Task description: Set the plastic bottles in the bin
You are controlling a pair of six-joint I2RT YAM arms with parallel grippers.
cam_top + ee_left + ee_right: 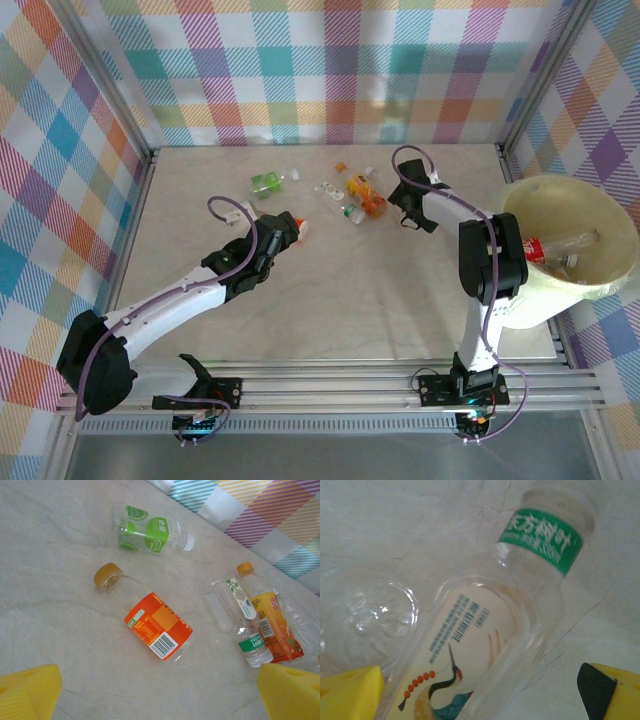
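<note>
My left gripper [160,702] is open above the table, its yellow fingertips [27,692] low in the left wrist view. Beyond it lies an orange-labelled bottle [157,625] with a yellow cap; from above that bottle [299,228] sits at the left gripper [283,236]. Farther off lie a green-labelled bottle [150,532], a clear white-labelled bottle [241,614] and an orange juice bottle [274,625]. My right gripper [480,702] is open, its fingers either side of the clear bottle [470,645] with a crane picture and green band. The bin [600,205] stands at the right.
Two bottles, one red-labelled [535,247], lie inside the bin. Another clear crushed bottle [375,610] lies against the crane bottle. The right gripper [406,202] hangs just right of the bottle cluster [365,195]. Checked walls close the table at the back and sides.
</note>
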